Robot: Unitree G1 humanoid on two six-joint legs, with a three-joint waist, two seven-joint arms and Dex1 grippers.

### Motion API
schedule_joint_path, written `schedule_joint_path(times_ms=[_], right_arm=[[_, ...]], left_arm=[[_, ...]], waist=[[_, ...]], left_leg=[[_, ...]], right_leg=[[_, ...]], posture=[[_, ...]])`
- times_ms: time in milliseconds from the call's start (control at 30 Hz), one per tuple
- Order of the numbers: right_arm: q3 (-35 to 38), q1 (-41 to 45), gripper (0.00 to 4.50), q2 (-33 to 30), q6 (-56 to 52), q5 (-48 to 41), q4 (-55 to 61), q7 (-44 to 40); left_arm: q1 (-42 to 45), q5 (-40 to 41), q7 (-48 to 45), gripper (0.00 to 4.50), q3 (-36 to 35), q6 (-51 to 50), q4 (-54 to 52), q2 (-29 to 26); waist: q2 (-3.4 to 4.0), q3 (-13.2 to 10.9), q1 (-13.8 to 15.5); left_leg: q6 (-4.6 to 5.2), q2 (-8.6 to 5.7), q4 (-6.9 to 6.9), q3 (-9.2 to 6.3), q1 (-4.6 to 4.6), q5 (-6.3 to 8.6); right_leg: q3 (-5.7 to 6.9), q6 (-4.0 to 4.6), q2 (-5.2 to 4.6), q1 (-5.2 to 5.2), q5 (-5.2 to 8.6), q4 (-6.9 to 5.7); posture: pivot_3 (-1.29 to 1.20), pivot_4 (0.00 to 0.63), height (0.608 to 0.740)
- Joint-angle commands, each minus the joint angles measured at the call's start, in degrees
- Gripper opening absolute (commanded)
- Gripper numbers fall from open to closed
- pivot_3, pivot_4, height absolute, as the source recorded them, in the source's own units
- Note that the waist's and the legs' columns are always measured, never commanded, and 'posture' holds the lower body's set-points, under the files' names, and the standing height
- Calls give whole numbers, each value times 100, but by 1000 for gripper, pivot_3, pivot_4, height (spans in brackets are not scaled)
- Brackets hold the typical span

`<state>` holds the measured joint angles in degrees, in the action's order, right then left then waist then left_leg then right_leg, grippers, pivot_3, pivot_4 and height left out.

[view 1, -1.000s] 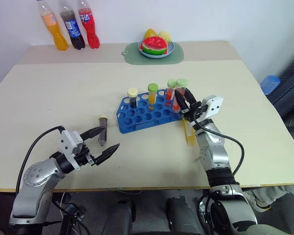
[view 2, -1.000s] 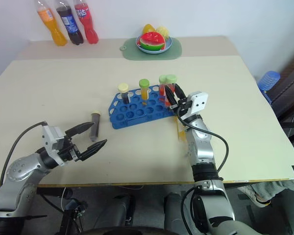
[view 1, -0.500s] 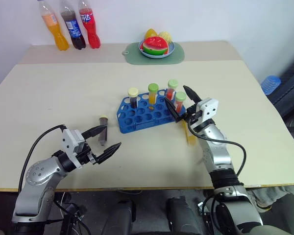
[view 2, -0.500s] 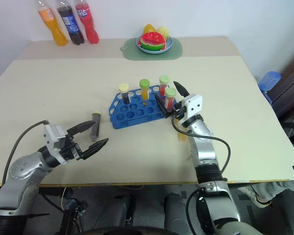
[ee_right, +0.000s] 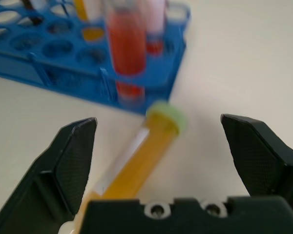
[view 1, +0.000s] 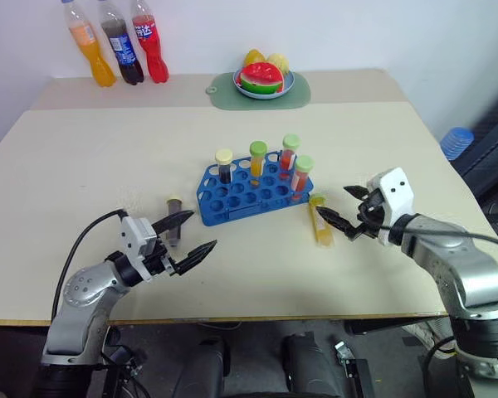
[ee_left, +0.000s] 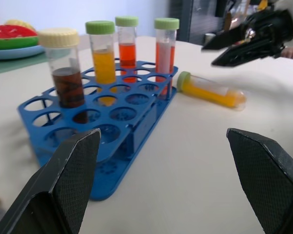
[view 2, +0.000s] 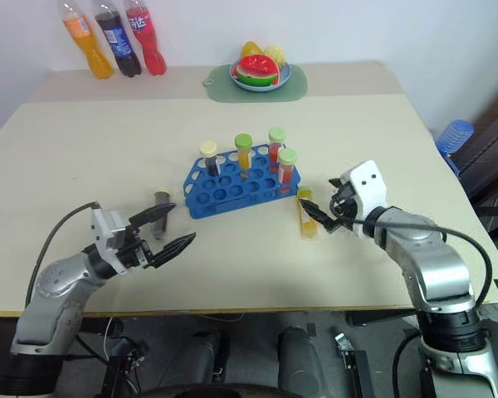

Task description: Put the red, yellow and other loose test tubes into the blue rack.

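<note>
The blue rack (view 1: 247,196) stands mid-table with several capped test tubes upright in it, among them a red one (view 1: 302,175) at its near right corner. A yellow test tube (view 1: 321,224) lies loose on the table just right of the rack. A dark brown test tube (view 1: 173,229) lies loose left of the rack. My right gripper (view 1: 335,205) is open and empty, right of the yellow tube and pointing at it. In the right wrist view the tube (ee_right: 139,158) lies between the open fingers. My left gripper (view 1: 202,230) is open and empty beside the brown tube.
Three soda bottles (view 1: 116,43) stand at the back left corner. A plate of fruit (view 1: 263,80) rests on a green mat at the back middle. Bare tabletop (view 1: 91,157) stretches left of the rack, and the front edge runs just below both grippers.
My right gripper opened, let go of the red tube now standing in the rack, and drew back to the right, tilting down toward the yellow tube. The left gripper edged slightly right.
</note>
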<state>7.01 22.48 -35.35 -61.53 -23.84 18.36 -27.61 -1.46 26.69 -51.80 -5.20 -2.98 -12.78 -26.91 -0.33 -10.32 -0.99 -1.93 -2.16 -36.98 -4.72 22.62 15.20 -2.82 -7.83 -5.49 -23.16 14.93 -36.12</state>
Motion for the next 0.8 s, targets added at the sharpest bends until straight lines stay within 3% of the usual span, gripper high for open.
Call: schedule_joint_path(times_ms=[33, 200, 400, 500, 633, 700, 800], right_arm=[[447, 809, 4475, 238, -1573, -260, -351, 400], [538, 1551, 4475, 567, -2581, -277, -993, 564], [-48, 1687, 4475, 520, -2520, -147, -1476, 525], [-503, 1545, 3673, 398, -2114, -13, -1596, 421], [-1023, 1330, 1669, 234, -1595, 167, -1487, 268], [-1353, 1174, 893, 11, -1128, 376, -1304, 150], [-1672, 868, 841, -529, -392, 588, -952, -262]], left_arm=[[4, -31, -8, 4287, 50, 118, -62, 20], [-158, -59, 79, 4287, 105, 130, -188, 71], [-522, -109, 302, 4287, 82, 142, -476, 141], [-636, -124, 387, 4287, 86, 147, -579, 154], [-714, -103, 473, 4287, 49, 136, -671, 135], [-739, -93, 484, 4287, 37, 141, -685, 113], [-735, -65, 475, 4287, -5, 133, -673, 80]], waist=[[0, 0, 12], [0, 0, 30], [0, 0, 14], [-2, 2, 7], [-4, 4, -19], [-4, 6, -23], [-7, 7, -5]], left_leg=[[0, 0, 0, -1, 1, 0], [1, -2, 3, -4, 14, 1], [1, -5, -1, -1, 28, 1], [1, -5, -3, 0, 27, 0], [1, -4, -4, 2, 24, 1], [2, -2, -3, 2, 21, 1], [2, -2, -5, 2, 14, 1]], right_leg=[[1, 0, 0, -1, 0, 0], [5, 0, -2, -7, 0, 8], [6, -2, -6, -21, -1, 7], [8, -2, -5, -19, -1, 7], [9, -2, -4, -16, -1, 7], [9, -3, 1, -16, -1, 5], [10, -3, 1, -3, -1, 8]], posture=[[0, 150, 740], [0, 150, 740], [0, 150, 740], [0, 150, 740], [0, 150, 740], [0, 150, 740], [0, 150, 740]])
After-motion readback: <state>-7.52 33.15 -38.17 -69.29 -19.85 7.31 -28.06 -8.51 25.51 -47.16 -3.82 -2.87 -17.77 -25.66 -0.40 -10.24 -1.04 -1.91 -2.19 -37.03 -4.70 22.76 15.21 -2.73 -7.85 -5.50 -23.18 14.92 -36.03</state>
